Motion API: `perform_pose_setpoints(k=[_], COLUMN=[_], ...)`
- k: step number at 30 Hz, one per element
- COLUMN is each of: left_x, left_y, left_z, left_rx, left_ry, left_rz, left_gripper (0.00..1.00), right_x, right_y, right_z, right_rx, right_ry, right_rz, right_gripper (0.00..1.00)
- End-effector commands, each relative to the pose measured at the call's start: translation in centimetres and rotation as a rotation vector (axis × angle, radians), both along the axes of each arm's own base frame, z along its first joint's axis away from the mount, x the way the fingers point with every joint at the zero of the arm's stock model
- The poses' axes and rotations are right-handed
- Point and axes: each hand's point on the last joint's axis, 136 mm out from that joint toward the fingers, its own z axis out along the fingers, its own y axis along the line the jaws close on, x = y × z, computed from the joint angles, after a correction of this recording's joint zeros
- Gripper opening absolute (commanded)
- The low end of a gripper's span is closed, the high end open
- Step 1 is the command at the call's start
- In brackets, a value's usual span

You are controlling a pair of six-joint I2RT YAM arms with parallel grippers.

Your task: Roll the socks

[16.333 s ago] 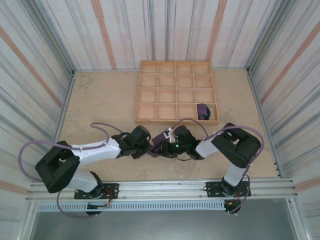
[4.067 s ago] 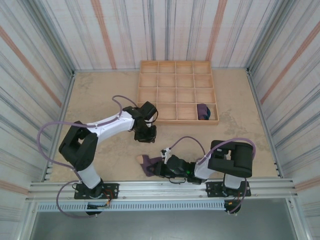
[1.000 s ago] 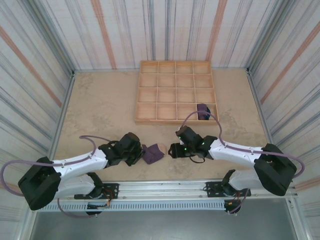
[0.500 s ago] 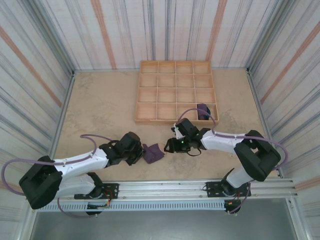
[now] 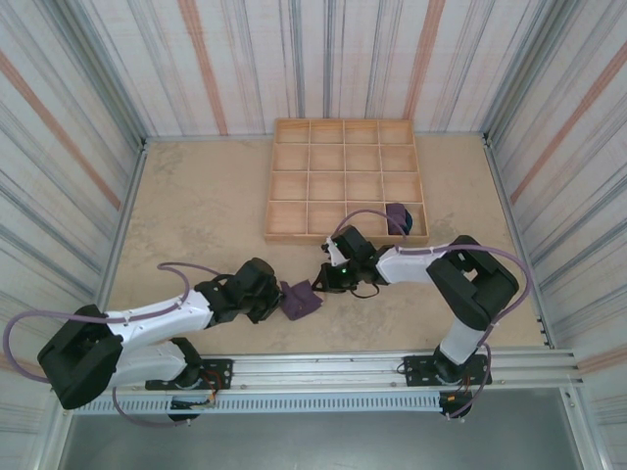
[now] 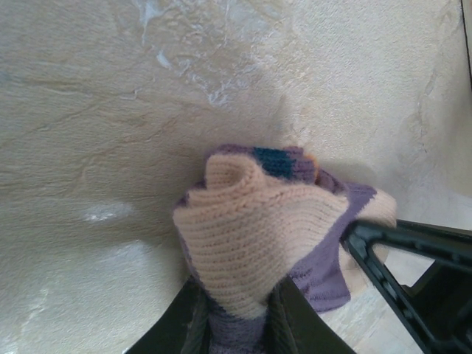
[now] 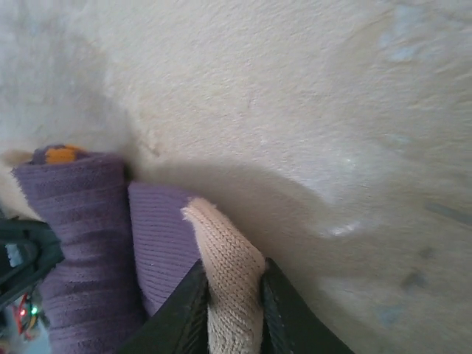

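Right claw [image 7: 231, 284] on peach cuff [image 7: 220, 247], socks [image 7: 88, 214] half-hidden.

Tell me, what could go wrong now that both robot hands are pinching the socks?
The right gripper pinches only a thin peach edge of the socks, so that edge may slip free. The left gripper grips the bunched fabric on the opposite side. If the arms pull apart, the loose fold might come undone.
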Motion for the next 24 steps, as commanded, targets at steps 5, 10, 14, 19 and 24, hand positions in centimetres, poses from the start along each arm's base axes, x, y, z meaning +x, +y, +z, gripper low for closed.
perform_pose_setpoints(k=[5, 10, 14, 19, 24], left_x=[-0.9, -1.5, -1.4, -1.6, -1.9], left_y=[0.5, 0.2, 0.1, 0.1, 0.5], left_z=[0.1, -0.6, -0.5, -1.3, -2.3], left_rx=[0.043, 0.053, 0.050, 0.070, 0.103], left_ry=[-0.006, 0.017, 0.004, 0.032, 0.064], left_rz=[-0.013, -0.007, -0.001, -0.001, 0.010], left_gripper=[0.00, 0.00, 0.00, 0.00, 0.00], right_x=[1.4, 4.4, 6.4, 7.8, 8.1], right_y=[-0.1, 1.6, 2.6, 4.0, 4.6], right_z=[-2.8, -2.2, -1.8, -2.0, -2.1], right_rx=[-0.121, -0.149, -0.169, -0.158, -0.144], right_ry=[0.003, -0.081, -0.141, -0.176, -0.207], right_rz=[0.003, 0.043, 0.067, 0.092, 0.132], right_gripper=[0.00, 0.00, 0.00, 0.00, 0.00])
